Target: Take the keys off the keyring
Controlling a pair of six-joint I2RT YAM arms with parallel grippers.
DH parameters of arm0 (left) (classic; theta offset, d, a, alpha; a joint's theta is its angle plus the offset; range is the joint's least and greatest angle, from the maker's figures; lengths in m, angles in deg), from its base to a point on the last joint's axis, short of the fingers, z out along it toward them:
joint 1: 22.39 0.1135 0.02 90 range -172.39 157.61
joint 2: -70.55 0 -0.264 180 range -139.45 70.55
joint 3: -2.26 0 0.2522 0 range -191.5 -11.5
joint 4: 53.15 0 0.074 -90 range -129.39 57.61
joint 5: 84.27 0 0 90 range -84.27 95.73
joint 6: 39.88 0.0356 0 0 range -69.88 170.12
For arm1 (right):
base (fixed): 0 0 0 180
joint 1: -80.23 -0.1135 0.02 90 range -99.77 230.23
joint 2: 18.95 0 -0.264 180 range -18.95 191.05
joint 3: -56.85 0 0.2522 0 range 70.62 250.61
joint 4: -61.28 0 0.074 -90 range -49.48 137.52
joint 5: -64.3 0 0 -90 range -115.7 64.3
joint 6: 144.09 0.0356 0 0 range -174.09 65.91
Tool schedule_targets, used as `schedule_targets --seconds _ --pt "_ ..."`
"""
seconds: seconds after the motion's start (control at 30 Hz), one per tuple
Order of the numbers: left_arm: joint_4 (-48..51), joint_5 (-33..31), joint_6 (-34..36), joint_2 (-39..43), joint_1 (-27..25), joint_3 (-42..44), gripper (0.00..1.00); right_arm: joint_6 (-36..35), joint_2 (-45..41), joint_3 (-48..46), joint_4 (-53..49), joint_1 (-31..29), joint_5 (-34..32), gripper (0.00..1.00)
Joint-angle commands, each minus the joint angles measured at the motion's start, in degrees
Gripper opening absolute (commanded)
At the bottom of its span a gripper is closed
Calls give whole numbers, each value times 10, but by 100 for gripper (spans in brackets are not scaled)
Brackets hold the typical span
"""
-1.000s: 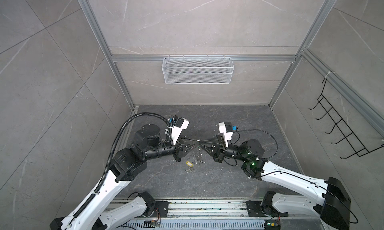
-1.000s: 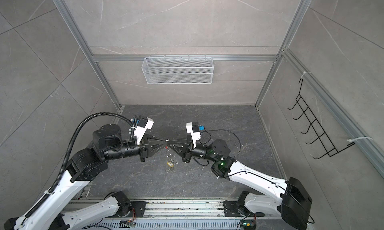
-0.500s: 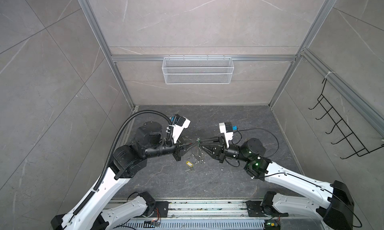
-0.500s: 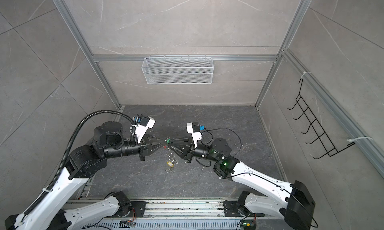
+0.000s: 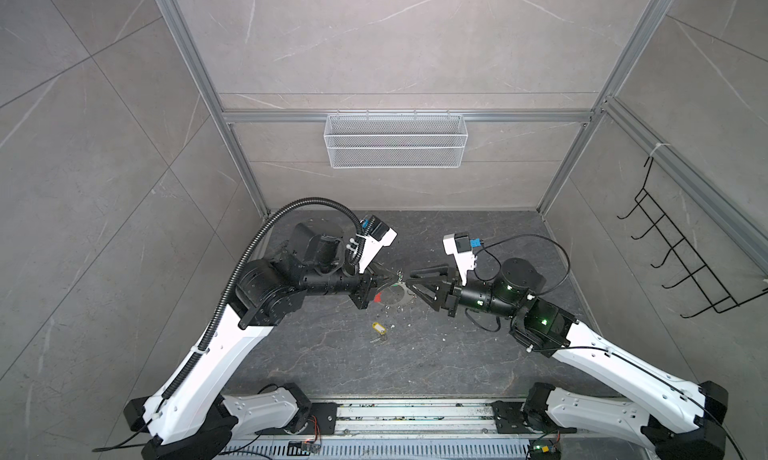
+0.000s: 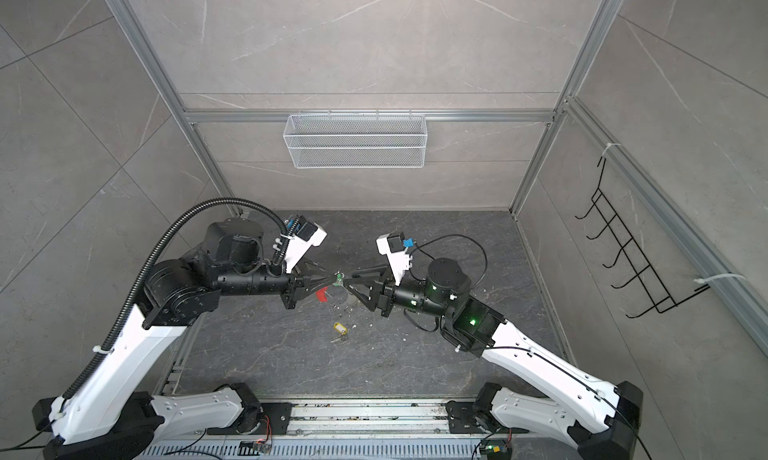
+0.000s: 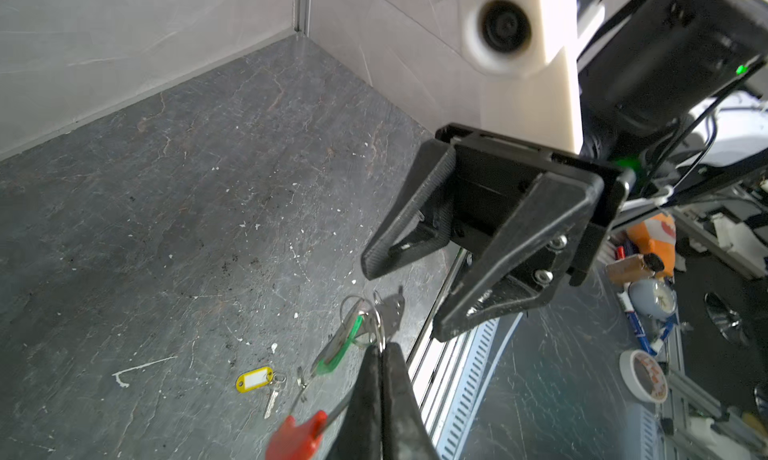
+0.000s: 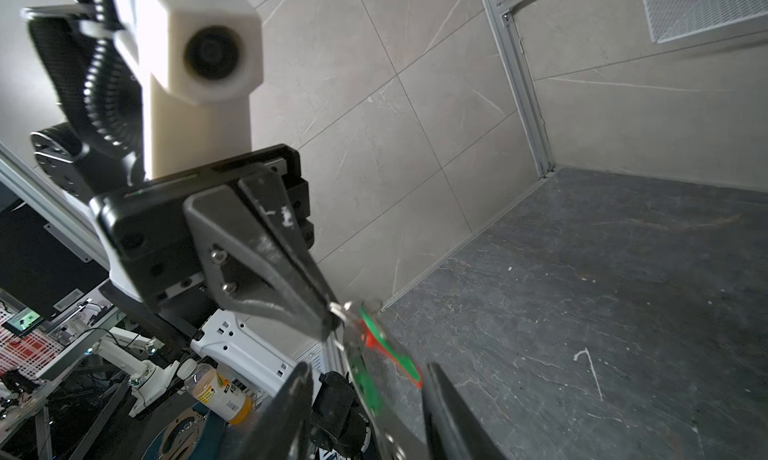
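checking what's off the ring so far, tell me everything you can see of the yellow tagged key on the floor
The small silver metal key with the oblong yellow plastic tag lies flat on the dark grey stone-look floor, threaded on nothing larger. The tag frames a white label window; a tiny silver split ring links its end to the key. Only the floor touches it. In both top views it lies around the floor's middle.

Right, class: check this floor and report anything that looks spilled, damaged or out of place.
White flecks lie scattered across the dark floor like chipped debris, and a hooked white mark shows on it. The yellow-tagged key lies loose there, off the keyring, which the task would explain.
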Motion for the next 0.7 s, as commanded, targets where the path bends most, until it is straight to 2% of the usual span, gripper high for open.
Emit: schedule_targets --seconds 0.0,0.07,0.17,0.33,0.47,0.67 --pt "56 20 57 -16 -5 -46 0 -1 11 44 -53 13 10 47" --pt "86 16 70 -35 -10 -70 0 8 19 59 -67 17 8 47" --pt "130 29 93 -60 -25 -106 0 -2 33 76 -72 20 42 47" --pt "140 55 119 -58 -37 -105 0 -113 23 96 -136 48 135 43" --pt "132 84 126 -50 -36 -101 0 -149 -6 53 -120 82 180 44" --pt "110 93 124 -38 -36 -92 0 -196 -10 15 -147 82 205 44"
